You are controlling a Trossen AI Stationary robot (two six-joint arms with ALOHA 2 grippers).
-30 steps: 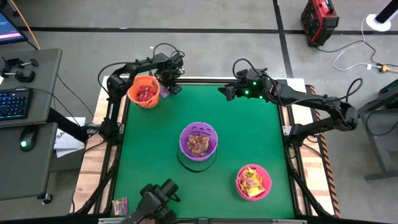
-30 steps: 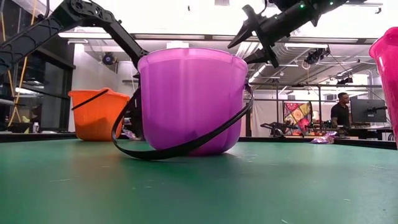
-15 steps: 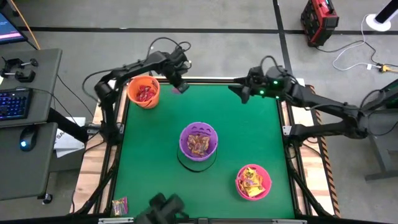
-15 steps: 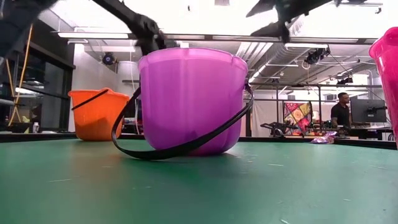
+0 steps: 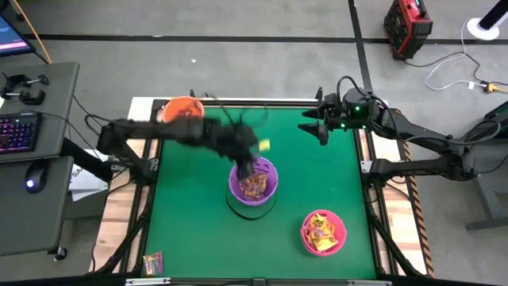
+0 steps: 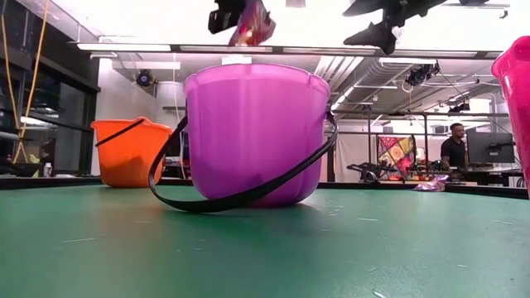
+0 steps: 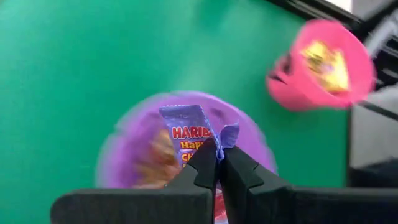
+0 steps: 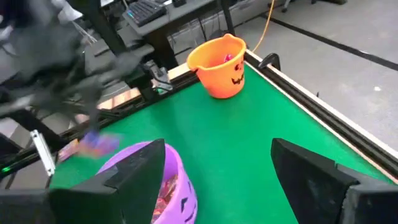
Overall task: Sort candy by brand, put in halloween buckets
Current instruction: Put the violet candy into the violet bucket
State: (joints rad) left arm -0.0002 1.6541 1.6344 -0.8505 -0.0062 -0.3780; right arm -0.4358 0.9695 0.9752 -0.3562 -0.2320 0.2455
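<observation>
One purple candy packet [image 7: 189, 138] hangs pinched by its crimped edge in the left claw [image 7: 217, 163], directly above the purple bucket [image 5: 254, 180] at mid tabletop [image 5: 190, 222]. The grip on the edge leaves the packet dangling free, presumably so it drops cleanly once released. Legible print on the wrapper reads "HARIB", with "Happ" and "Ch" on the lines beneath; the rest is hidden by the fingers. The bucket under it holds wrappers of an orange-tan tone, and no print can be read there.

The pink bucket [image 5: 323, 231] stands at the near right corner with yellow packets in it; the orange bucket [image 8: 222, 65], bearing a jack-o'-lantern face, stands at the far left corner with pink-red packets inside. The separation appears to keep the three brands distinct.

The right claw [image 5: 316, 126] waits over the far right edge, fingers spread wide and holding nothing.

A stray packet [image 5: 152, 261] lies on the green surface at the near left
</observation>
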